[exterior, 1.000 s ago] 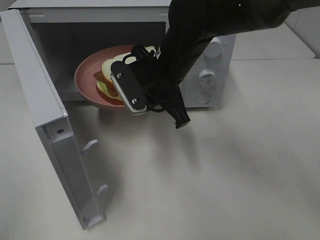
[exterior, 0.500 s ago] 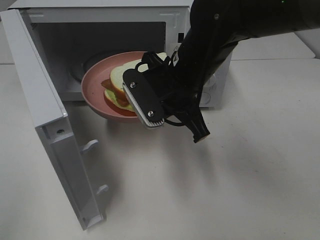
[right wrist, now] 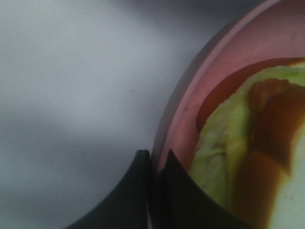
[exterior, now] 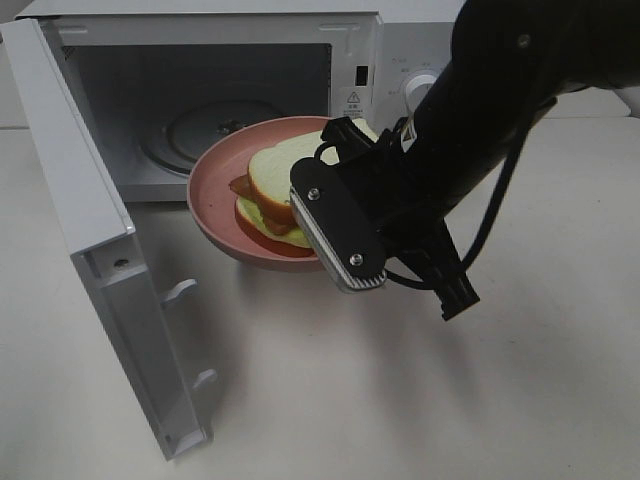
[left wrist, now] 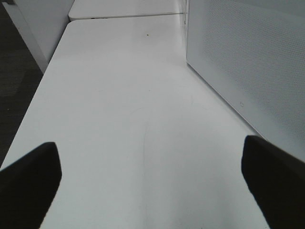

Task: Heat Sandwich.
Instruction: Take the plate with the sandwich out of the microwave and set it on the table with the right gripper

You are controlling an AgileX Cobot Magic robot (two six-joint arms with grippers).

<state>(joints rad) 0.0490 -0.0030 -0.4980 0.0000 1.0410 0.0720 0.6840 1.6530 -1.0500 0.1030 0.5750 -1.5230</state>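
The sandwich (exterior: 268,186), white bread with green and orange-brown filling, lies on a round pink plate (exterior: 207,196). The plate hangs in the air just in front of the open microwave (exterior: 360,50), clear of its cavity. My right gripper (exterior: 320,252) is shut on the plate's near rim. In the right wrist view the two dark fingertips (right wrist: 141,164) pinch the pink plate rim (right wrist: 177,119), with the sandwich (right wrist: 238,157) close beside them. My left gripper (left wrist: 150,145) is open over bare table with nothing between its fingers.
The microwave door (exterior: 85,220) stands swung wide open at the left, reaching toward the table's front. A glass turntable (exterior: 205,125) lies inside the cavity. The microwave's white side wall (left wrist: 248,62) stands close beside the left gripper. Control knobs (exterior: 418,88) sit behind the right arm.
The right gripper has drawn the plate with the sandwich out of the microwave cavity, toward the right and front. The left gripper has not changed.
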